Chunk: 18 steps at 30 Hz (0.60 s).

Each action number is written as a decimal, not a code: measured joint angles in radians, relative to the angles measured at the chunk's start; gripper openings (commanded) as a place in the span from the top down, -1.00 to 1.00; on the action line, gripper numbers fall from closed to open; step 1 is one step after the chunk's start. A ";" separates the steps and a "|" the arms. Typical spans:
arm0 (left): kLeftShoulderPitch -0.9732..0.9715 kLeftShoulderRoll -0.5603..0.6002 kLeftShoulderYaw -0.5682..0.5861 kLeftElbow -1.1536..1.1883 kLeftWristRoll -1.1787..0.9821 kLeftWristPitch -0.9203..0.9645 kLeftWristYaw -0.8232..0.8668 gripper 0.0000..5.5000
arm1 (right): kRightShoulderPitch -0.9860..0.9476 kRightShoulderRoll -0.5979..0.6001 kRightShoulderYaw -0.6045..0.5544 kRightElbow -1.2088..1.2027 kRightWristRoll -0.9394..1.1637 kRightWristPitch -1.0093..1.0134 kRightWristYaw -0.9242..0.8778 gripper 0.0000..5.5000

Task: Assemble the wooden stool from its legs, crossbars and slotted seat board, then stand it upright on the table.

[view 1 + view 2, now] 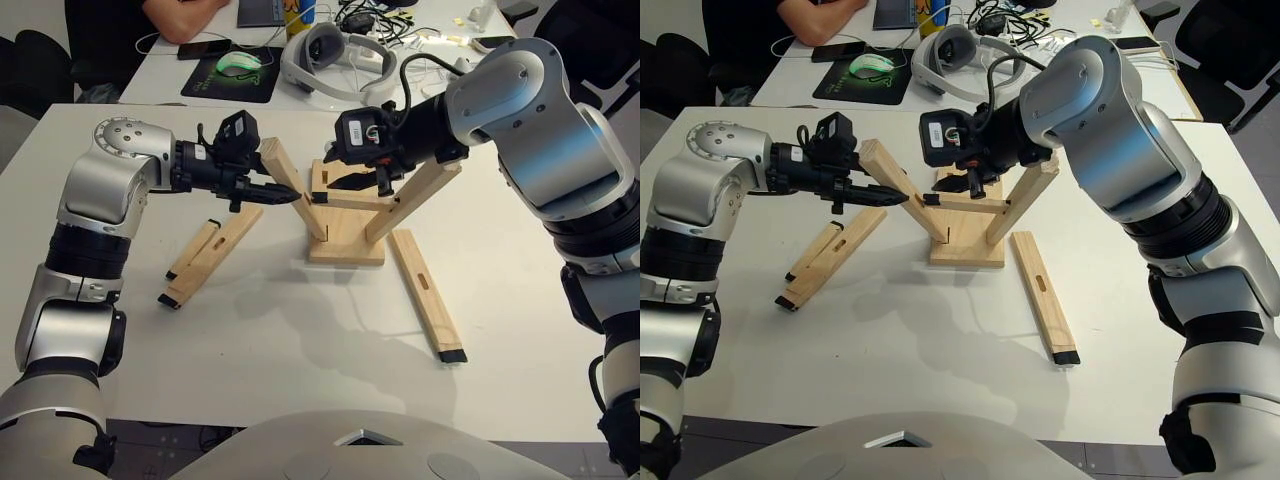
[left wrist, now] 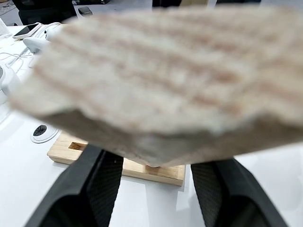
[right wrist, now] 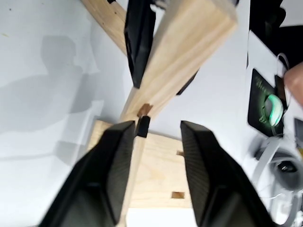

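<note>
While the seat board lies flat on the desk, two legs are stood in its slots. The left leg is tilted outward over the board's left edge and the right leg over its right edge. A crossbar juts from the right leg above the board, its free end just short of the left leg's slot. The left jaws are seen clamped on the left leg, above the board's left edge. The right jaws are held part open, poised just above the crossbar near its free end. Two loose legs are laid side by side to the left of the board, and a single slotted leg is laid to its right. The frame is judged to be only loosely seated. Since only the left standing leg is clamped, a leg could be levered out of its slot, or the crossbar pulled from its joint, by a sideways nudge from either arm. Nothing holds the board down, so it could be slid or tipped by off-centre pressure, and the frame could be brought down.
</note>
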 measured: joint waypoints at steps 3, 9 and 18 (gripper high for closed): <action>0.017 -0.001 0.002 -0.030 -0.007 0.004 0.021 0.25 | 0.046 0.011 -0.001 -0.040 0.004 0.076 -0.030 0.65; 0.066 0.000 0.019 -0.086 -0.034 0.011 0.069 0.25 | 0.083 0.029 -0.035 -0.038 0.003 0.154 -0.107 0.65; 0.102 -0.003 0.026 -0.137 -0.065 0.030 0.129 0.25 | 0.061 0.026 -0.004 0.019 -0.007 0.111 -0.071 0.65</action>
